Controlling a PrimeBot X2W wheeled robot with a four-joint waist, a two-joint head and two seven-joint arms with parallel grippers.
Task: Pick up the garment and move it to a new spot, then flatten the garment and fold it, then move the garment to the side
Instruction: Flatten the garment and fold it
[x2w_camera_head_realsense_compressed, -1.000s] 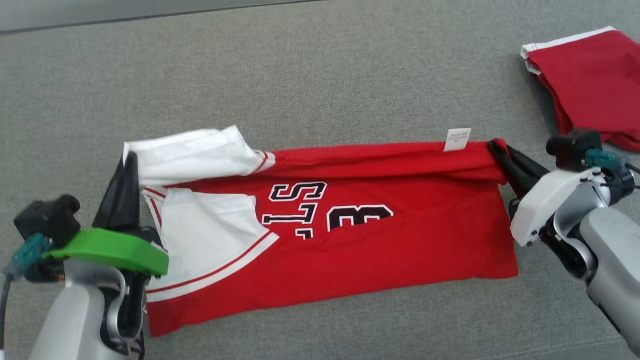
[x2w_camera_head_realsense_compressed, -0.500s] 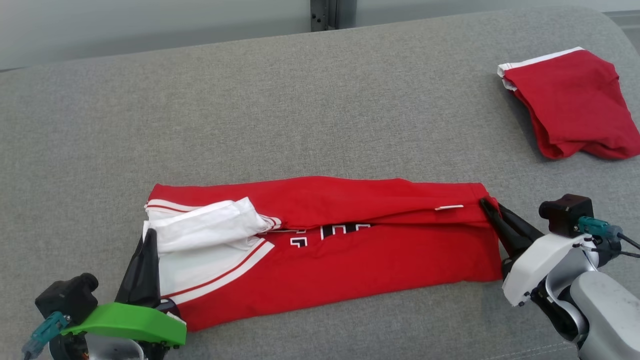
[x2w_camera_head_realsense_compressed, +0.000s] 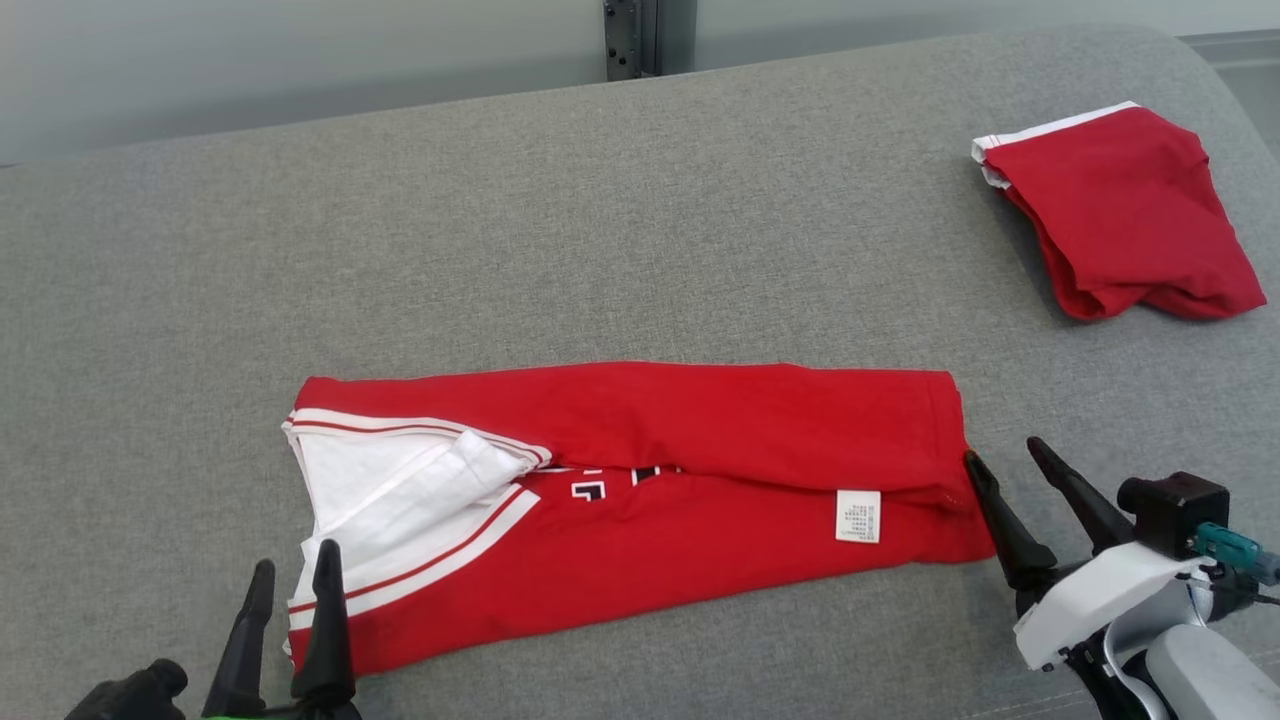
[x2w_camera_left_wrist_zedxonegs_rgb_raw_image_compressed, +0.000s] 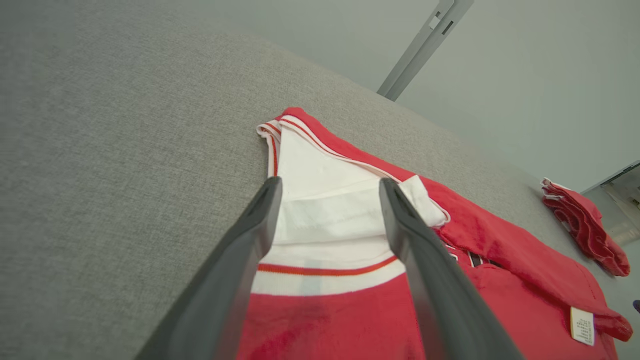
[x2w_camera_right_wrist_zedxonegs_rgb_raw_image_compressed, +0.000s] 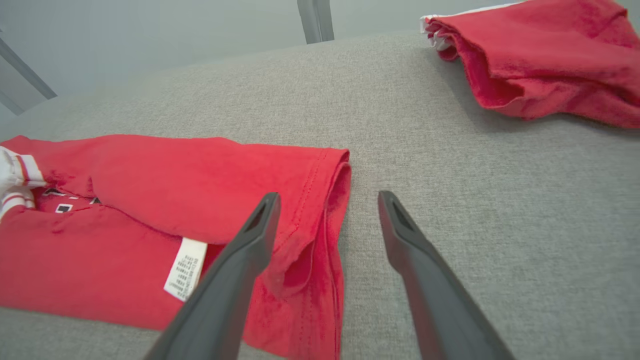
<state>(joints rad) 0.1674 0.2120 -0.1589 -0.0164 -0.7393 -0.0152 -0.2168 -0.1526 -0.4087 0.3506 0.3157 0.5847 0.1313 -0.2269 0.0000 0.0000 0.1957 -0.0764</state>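
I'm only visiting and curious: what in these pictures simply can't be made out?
Jersey lettering: head view, mostly covered by its own folded-over layer.
White label print: too small to read in any view.
Left gripper: head view, bottom edge cuts off everything below its fingers.
Second red garment: folded, so its kind is unclear.

Grey fabric surface (x2w_camera_head_realsense_compressed: 640, 230), folded red jersey (x2w_camera_head_realsense_compressed: 700, 470) lying flat, second red garment (x2w_camera_head_realsense_compressed: 1120, 210) well apart

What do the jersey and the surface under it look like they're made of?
Jersey: soft matte knit, likely cotton or polyester; it drapes, creases and shows stitched hems. Surface: grey woven upholstery, matte, with a coarse flecked weave; seemingly padded.
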